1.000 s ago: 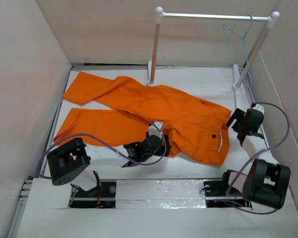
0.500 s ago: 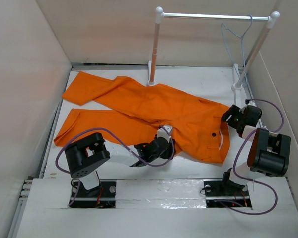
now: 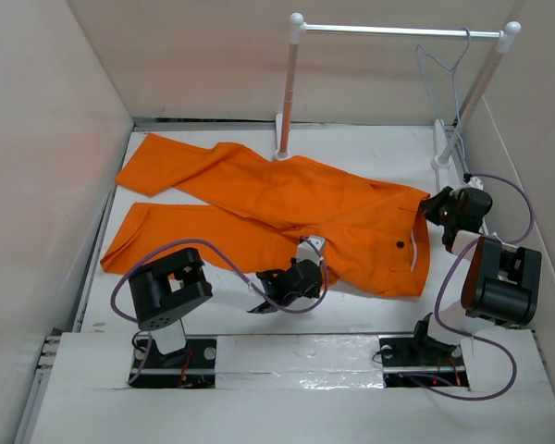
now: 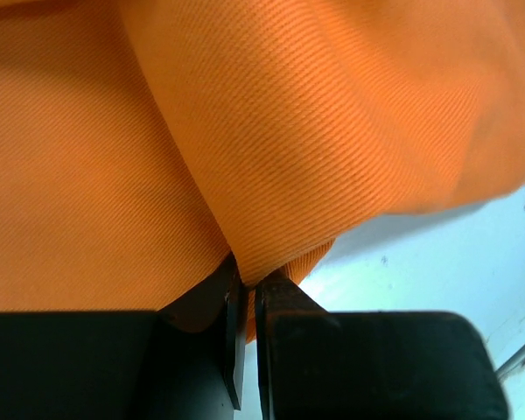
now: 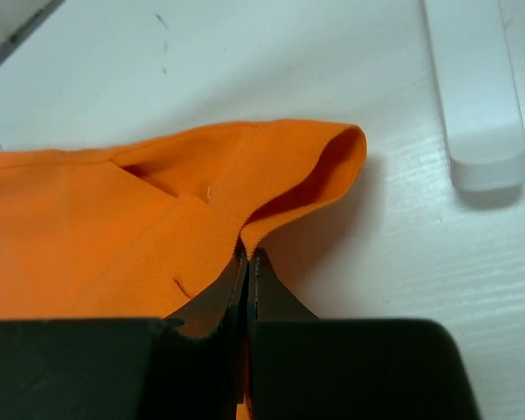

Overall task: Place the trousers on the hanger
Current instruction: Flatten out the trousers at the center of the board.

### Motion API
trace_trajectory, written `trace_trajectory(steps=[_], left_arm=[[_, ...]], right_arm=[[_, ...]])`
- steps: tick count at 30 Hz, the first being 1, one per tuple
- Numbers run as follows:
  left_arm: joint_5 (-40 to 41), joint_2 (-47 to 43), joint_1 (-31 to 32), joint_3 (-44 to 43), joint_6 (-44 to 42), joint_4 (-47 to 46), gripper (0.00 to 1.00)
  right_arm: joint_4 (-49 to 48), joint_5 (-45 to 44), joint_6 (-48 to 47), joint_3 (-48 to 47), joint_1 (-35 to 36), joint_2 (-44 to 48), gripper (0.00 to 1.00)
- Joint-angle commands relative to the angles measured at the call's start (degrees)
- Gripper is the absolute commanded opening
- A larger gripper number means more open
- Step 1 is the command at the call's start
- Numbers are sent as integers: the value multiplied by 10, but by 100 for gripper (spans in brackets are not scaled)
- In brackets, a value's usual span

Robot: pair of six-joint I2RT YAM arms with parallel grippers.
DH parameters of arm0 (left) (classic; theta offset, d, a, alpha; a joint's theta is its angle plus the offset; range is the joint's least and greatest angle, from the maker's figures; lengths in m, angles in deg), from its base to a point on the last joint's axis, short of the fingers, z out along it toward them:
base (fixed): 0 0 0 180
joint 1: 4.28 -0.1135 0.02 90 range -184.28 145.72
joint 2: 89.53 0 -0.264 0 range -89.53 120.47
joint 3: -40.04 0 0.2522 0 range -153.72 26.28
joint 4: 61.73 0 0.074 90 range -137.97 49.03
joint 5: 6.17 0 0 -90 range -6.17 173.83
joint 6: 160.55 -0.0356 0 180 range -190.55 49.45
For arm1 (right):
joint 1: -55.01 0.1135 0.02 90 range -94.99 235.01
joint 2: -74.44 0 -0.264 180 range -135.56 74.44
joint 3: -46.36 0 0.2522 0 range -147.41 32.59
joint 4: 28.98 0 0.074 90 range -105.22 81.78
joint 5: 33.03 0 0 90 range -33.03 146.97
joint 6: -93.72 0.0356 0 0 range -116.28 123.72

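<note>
The orange trousers [image 3: 287, 208] lie spread flat on the white table, legs pointing to the far left, waistband with its small button [image 3: 400, 246] at the right. My left gripper [image 3: 307, 266] is shut on the trousers' near edge [image 4: 271, 254], a fold of cloth pinched between its fingers. At the far right corner of the waistband [image 5: 324, 166], my right gripper [image 3: 435, 205] is shut on the cloth too, which bunches up just above its fingertips [image 5: 267, 280]. The pale blue-grey wire hanger [image 3: 449, 79] hangs by its hook from the right end of the rail.
A white two-post rail stand with a metal crossbar [image 3: 398, 30] stands at the back; its left post [image 3: 289, 88] rises right behind the trousers. One white foot of the stand [image 5: 477, 96] lies close to my right gripper. White walls close in both sides.
Both grippers have closed on the trousers: the left moved right onto the near edge, the right moved toward the back onto the waistband corner. The waistband shifted slightly.
</note>
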Motion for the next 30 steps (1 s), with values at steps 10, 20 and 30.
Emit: trace_trajectory(steps=[10,20,30], left_arm=[[84,-93,74,68,69,147,0],[114,-149,80,0,33,200,38],[120,-260,36,-12,-11,216,41]], right_arm=[[-10,-105,12,-118,3,-3,0],[53,-147,3,-138,23,49,65],[116,-156,-5,95,74,265,8]])
